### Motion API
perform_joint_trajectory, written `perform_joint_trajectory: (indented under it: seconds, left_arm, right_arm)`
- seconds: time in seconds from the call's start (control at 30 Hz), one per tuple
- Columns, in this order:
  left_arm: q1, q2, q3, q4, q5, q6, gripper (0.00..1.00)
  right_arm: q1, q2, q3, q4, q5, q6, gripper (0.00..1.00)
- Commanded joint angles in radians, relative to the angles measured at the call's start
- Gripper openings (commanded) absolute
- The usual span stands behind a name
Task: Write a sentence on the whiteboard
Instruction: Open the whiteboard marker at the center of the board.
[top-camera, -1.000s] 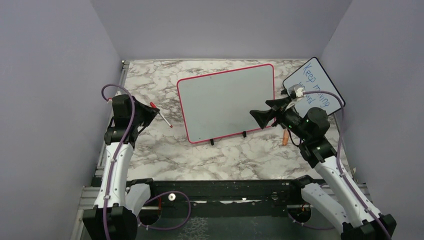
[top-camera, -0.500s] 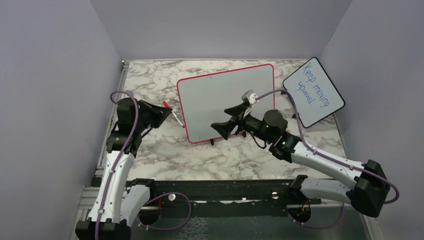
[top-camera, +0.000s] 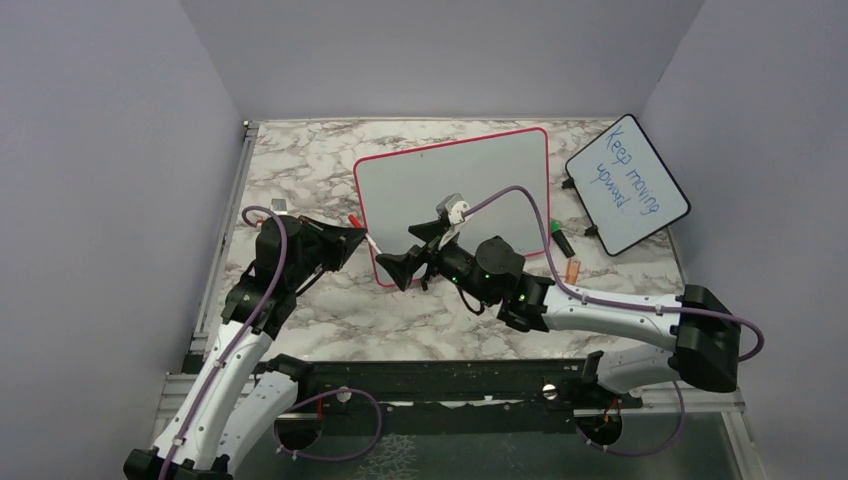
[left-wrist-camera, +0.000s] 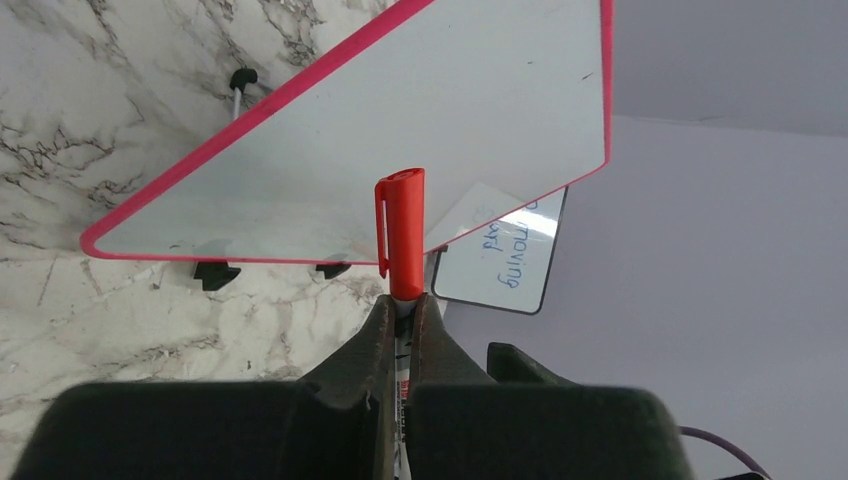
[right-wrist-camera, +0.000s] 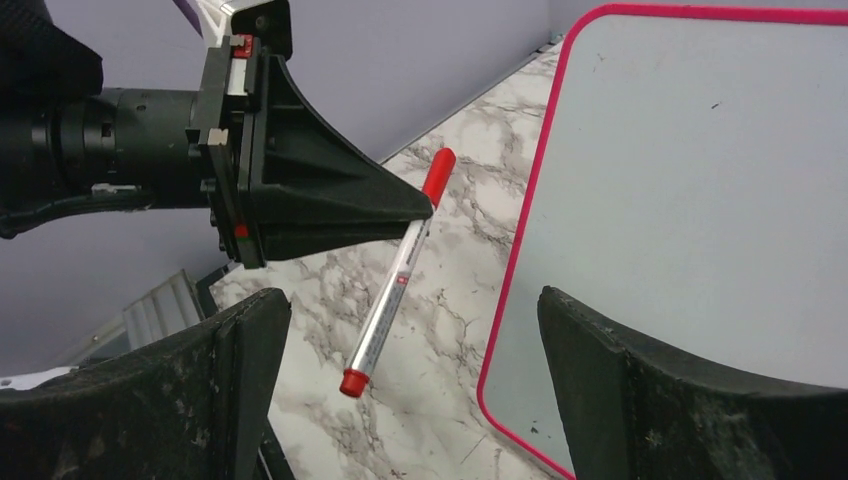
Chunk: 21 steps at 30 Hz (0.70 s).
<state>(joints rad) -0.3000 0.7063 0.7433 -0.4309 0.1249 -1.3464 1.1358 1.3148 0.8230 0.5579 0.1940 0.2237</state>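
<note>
Whiteboard (top-camera: 460, 190) stands near left tool (left-wrist-camera: 403, 312) pinching capped red marker (left-wrist-camera: 402, 235).

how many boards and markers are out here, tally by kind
boards: 2 (red-framed whiteboard, black-framed board)
markers: 3 (red marker in the left gripper, green marker, orange marker)
total: 5

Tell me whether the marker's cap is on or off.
On: the red cap sits on the marker's end, beyond the left gripper's shut fingers.
</note>
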Motion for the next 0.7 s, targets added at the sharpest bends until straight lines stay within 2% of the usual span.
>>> perform_joint_trajectory:
  seconds: [0.0, 0.23, 0.27, 0.33, 0.4, 0.53, 0.67]
  left_arm:
    - [-0.048, -0.003, -0.014, 0.059, -0.06, -0.098, 0.0]
    - [-0.073, -0.018, -0.017, 0.079, -0.081, -0.121, 0.0]
    - [-0.074, -0.02, -0.019, 0.081, -0.083, -0.124, 0.0]
    - [-0.076, -0.023, -0.025, 0.086, -0.085, -0.133, 0.0]
    - [-0.077, -0.024, -0.03, 0.096, -0.084, -0.137, 0.0]
    - [-0.079, -0.026, -0.04, 0.108, -0.085, -0.143, 0.0]
    - [-0.082, -0.023, -0.043, 0.117, -0.084, -0.146, 0.0]
  right_arm:
    - [0.039, 0.052, 0.069, 0.04, 0.137, 0.033, 0.97]
    - [0.053, 0.118, 0.105, 0.015, 0.171, 0.087, 0.89]
    - [0.055, 0.122, 0.107, 0.014, 0.17, 0.095, 0.83]
    - [0.061, 0.133, 0.119, 0.005, 0.176, 0.111, 0.67]
    - [0.064, 0.145, 0.128, -0.002, 0.182, 0.122, 0.57]
    - [0.069, 0.166, 0.131, 0.002, 0.204, 0.135, 0.54]
    - [0.07, 0.182, 0.139, 0.001, 0.233, 0.137, 0.47]
